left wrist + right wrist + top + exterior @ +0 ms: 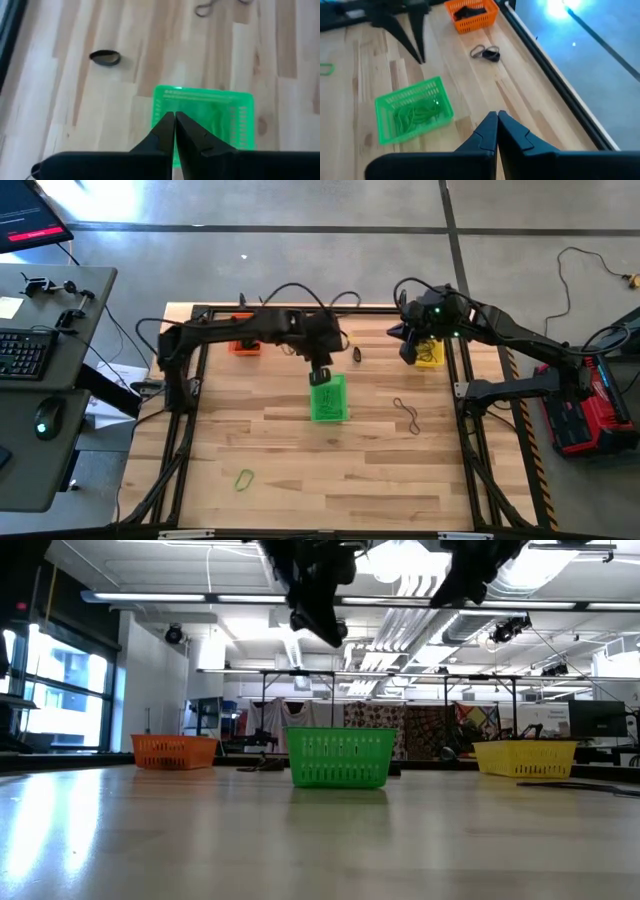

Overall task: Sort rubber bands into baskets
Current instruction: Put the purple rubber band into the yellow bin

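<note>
The green basket [329,399] is sitting mid-worktop, the orange basket [245,346] and yellow basket [429,352] near the far edge. The left gripper [320,375], clenched empty, is hovering over the green one; the right gripper [408,350], likewise clenched, beside the yellow. A green band [244,478] is lying near the front edge.

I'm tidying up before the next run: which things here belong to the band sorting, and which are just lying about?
Belongs to the job:
- green basket
- orange basket
- yellow basket
- loose green band
- dark bands on the table
- small dark bundle

Just lying about:
- keyboard and mouse on the side desk
- red case on the floor
</note>
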{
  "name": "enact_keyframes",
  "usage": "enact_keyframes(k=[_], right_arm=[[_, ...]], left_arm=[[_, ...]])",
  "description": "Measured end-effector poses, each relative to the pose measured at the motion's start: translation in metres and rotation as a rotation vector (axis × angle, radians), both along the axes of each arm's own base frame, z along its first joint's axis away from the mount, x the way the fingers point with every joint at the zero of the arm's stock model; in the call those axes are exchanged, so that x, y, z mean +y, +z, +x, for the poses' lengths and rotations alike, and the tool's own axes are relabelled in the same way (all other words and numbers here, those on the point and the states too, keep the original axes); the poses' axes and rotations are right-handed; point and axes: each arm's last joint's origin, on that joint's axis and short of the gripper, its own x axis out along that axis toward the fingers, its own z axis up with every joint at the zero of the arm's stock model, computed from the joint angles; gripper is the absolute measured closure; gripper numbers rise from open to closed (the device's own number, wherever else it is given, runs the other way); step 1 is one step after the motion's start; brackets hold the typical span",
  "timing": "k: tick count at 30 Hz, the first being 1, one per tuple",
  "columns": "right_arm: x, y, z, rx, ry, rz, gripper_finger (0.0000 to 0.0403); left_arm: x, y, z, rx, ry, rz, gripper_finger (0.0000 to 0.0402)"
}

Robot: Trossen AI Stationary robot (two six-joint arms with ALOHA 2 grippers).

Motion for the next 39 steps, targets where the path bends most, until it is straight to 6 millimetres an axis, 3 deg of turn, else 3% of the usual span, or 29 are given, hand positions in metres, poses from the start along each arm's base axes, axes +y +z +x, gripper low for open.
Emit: enact_keyframes(k=[9,13,18,24,33,39], right_arm=[[-0.003,0.001,0.005,-0.045,-0.031,0.022,0.0403],[-0.005,-0.003,0.01,-0.025,-0.044,0.022,0.0403],[-0.011,-0.007,0.022,-0.033,-0.055,0.014,0.0403],[-0.017,-0.015,0.035,-0.033,-0.08,0.048,0.0403],[-0.019,-0.019,0.04,-0.028,-0.092,0.062,0.0403],[-0.02,-0.019,0.04,-0.031,-0.103,0.062,0.0403]], left_arm=[[0.016,-0.029,-0.054,-0.149,0.205,-0.052,0.0401],[0.019,-0.048,-0.082,-0.123,0.318,-0.022,0.0401],[0.026,-0.078,-0.103,-0.027,0.426,0.028,0.0389],[0.04,-0.11,-0.117,0.022,0.51,0.01,0.0341],[0.056,-0.131,-0.128,-0.067,0.546,0.02,0.0255],[0.06,-0.14,-0.134,-0.093,0.56,0.038,0.0239]])
